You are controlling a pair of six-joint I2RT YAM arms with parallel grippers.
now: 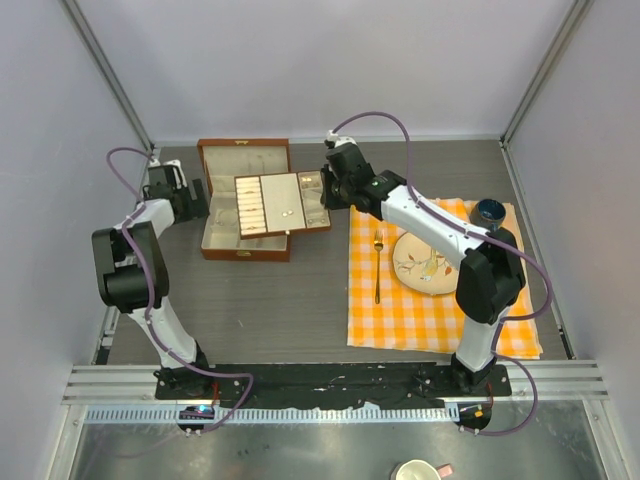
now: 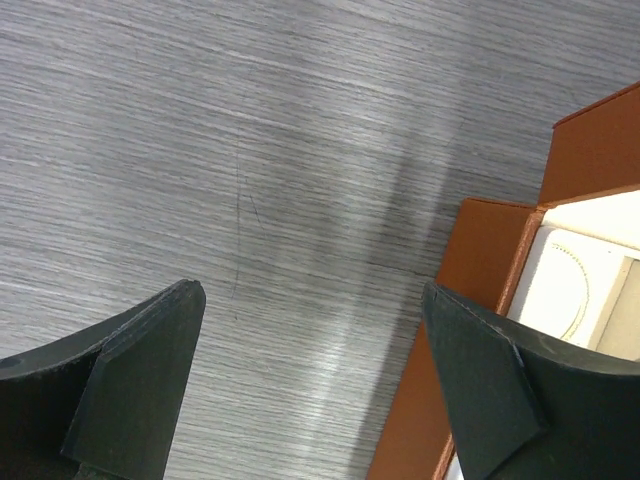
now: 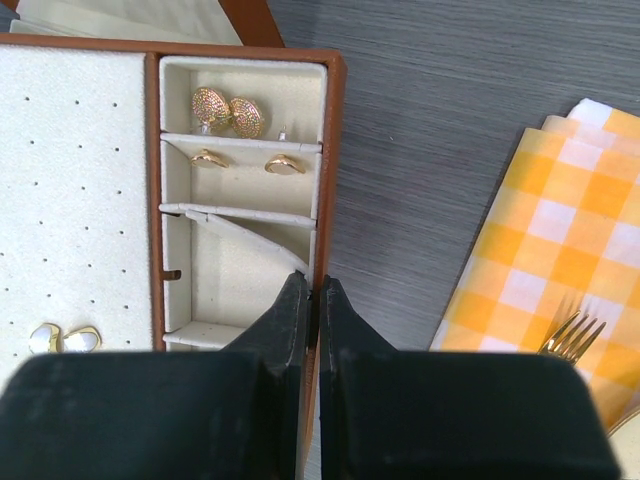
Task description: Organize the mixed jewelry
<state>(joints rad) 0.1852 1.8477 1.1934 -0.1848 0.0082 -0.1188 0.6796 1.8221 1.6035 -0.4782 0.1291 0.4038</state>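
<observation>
Top view: the left end effector (image 1: 197,200) hangs beside the wooden box (image 1: 245,160). The right end effector (image 1: 328,190) meets the tray (image 1: 262,205) lying across it.

Left wrist: jaws stand wide over the worktop (image 2: 250,150); a thin hoop (image 2: 586,280) lies in the box.

Right wrist: fingers press together at the tray rim. Gold studs (image 3: 228,110) sit in the top compartment, gold rings (image 3: 245,160) in the next, and pearl studs (image 3: 62,338) on the dotted panel.

The right end effector (image 3: 312,288) hides the fork (image 3: 572,338) handle.
</observation>
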